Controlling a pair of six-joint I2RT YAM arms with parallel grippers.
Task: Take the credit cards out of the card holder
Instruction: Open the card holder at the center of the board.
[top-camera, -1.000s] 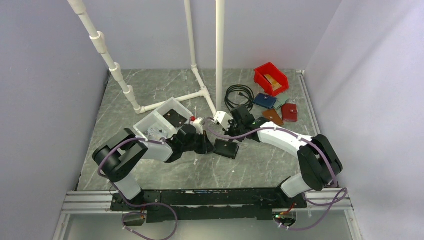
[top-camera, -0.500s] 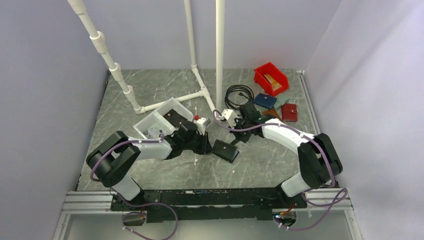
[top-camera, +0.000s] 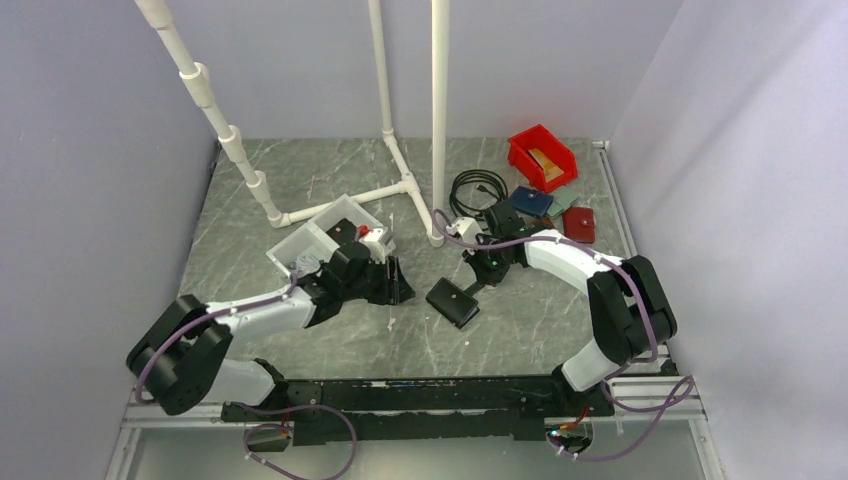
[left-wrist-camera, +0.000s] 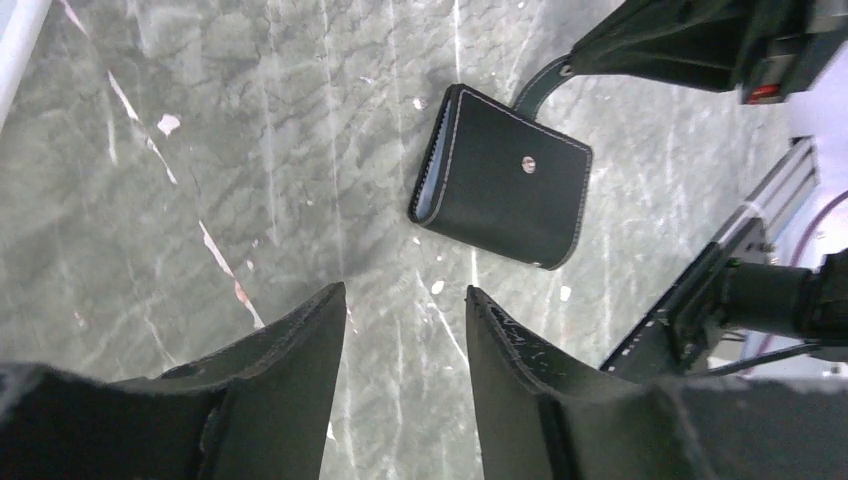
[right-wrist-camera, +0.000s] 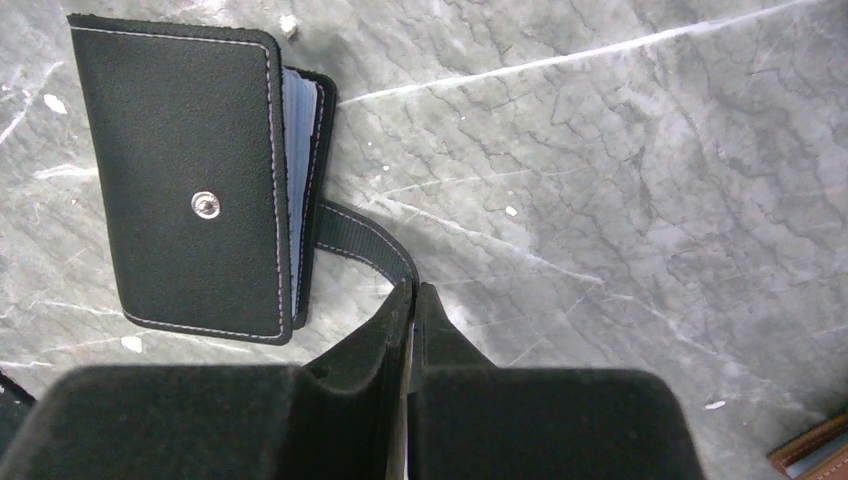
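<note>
Grey marbled tabletop (top-camera: 300, 190) holds the closed black card holder (top-camera: 452, 301) flat between my claws, my right claw (right-wrist-camera: 408, 292) pinched shut on its strap (right-wrist-camera: 360, 238), seemingly to tug it open, my left claw (left-wrist-camera: 405, 292) spread empty nearby for the hidden cards.

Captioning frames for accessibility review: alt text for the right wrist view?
The right gripper is shut on the strap of the black card holder, which lies folded on the grey marbled table.
</note>
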